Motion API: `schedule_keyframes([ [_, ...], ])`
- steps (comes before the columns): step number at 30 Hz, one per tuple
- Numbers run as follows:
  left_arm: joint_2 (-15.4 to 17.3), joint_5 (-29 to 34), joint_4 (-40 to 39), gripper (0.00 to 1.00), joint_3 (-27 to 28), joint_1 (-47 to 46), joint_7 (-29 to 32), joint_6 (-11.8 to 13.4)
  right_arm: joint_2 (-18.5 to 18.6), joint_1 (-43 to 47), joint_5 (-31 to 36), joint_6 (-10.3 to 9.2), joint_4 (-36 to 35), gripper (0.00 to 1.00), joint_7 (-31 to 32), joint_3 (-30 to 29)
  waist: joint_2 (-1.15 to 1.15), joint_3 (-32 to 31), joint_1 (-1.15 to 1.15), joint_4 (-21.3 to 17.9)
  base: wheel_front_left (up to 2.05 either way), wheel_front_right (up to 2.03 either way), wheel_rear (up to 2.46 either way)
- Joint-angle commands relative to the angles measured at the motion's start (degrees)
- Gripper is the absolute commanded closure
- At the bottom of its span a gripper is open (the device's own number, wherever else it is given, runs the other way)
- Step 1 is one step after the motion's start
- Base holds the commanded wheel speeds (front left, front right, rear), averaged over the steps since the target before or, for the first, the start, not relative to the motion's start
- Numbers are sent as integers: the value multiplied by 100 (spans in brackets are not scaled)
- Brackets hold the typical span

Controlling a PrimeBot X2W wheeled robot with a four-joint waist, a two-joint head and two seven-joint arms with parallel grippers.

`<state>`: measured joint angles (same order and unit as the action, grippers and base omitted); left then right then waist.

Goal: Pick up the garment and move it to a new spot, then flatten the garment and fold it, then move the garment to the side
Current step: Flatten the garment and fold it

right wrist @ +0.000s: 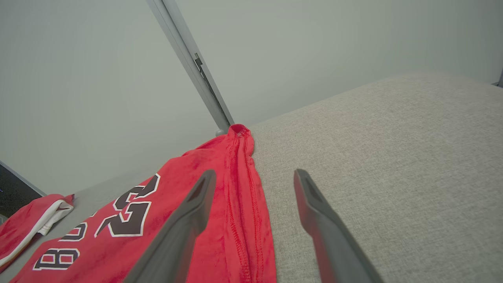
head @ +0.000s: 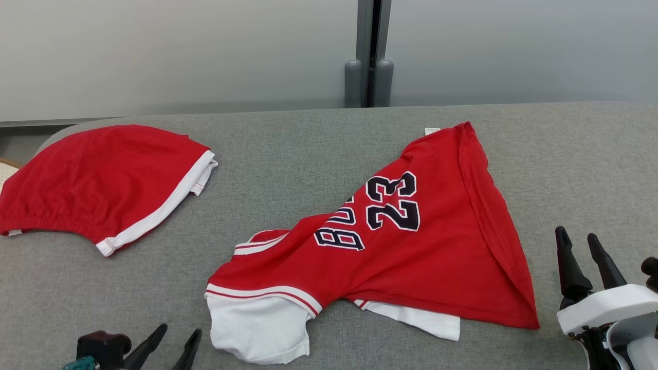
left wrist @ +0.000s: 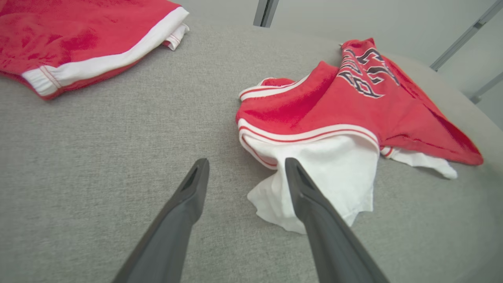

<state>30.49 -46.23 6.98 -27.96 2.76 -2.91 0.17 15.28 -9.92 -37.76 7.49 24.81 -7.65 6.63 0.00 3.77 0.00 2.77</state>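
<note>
Red shorts sit upper left on the grey table, well apart from the jersey sprawled mid-frame. Left gripper is lower left, just beside its white sleeve. Right gripper is lower right, near its edge. Both are spread wide, holding nothing.

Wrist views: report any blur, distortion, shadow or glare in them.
Left wrist view: wide-angle stretch makes the left end effector loom large, soft-edged; faint shadow under the jersey. Right wrist view: right end effector blurred, lettering sharp, light even, no glare.
</note>
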Motion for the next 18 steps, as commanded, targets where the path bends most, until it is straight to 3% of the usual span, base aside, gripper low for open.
schedule_keyframes([
  [1,72,109,87,0,-61,54,49,48,37,32,-28,0,-8,0,-48,8,0,11,0,-6,0,0,0],
  [5,178,531,332,0,-439,-106,261,-22,89,-18,-44,0,-21,0,-45,-7,0,67,0,-27,0,0,0],
  [16,-299,671,984,0,-841,-768,194,-430,93,-139,-41,0,4,0,-52,84,0,201,0,-210,0,0,0],
  [17,-320,671,1023,12,-856,-802,179,-458,97,-142,-41,0,15,0,-56,88,0,208,0,-214,0,0,0],
  [18,-333,663,1060,67,-871,-829,180,-475,100,-147,-45,0,24,0,-62,91,0,213,0,-211,0,0,0],
])
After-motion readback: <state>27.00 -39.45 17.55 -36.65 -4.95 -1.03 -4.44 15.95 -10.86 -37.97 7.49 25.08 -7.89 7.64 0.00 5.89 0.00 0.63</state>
